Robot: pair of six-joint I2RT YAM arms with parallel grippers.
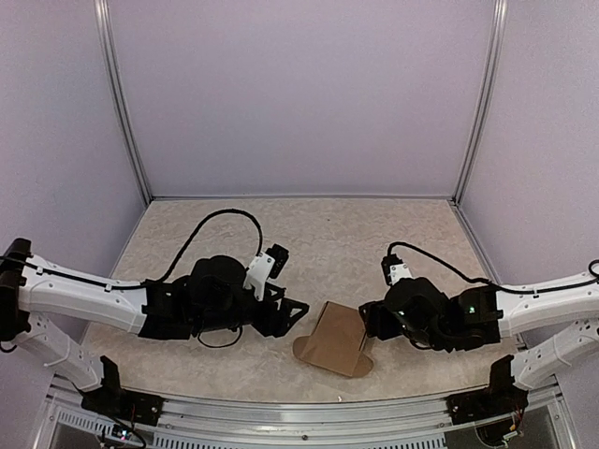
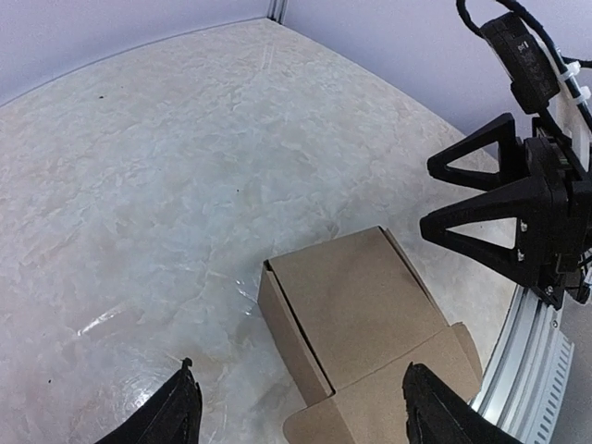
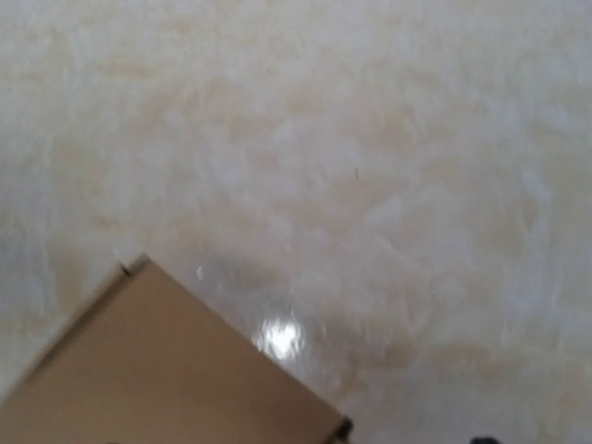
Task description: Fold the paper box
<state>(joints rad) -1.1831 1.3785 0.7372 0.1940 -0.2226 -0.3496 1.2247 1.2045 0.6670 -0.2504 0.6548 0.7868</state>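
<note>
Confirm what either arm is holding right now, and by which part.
Nothing is held. The paper box lies on the table; the left gripper and right gripper both have open jaws, neither closed on the cardboard.

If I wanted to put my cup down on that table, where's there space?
The whole far half of the table, between the back wall and the arms, is bare. It is crowded at the near middle: the paper box lies between the left gripper and right gripper.
</note>
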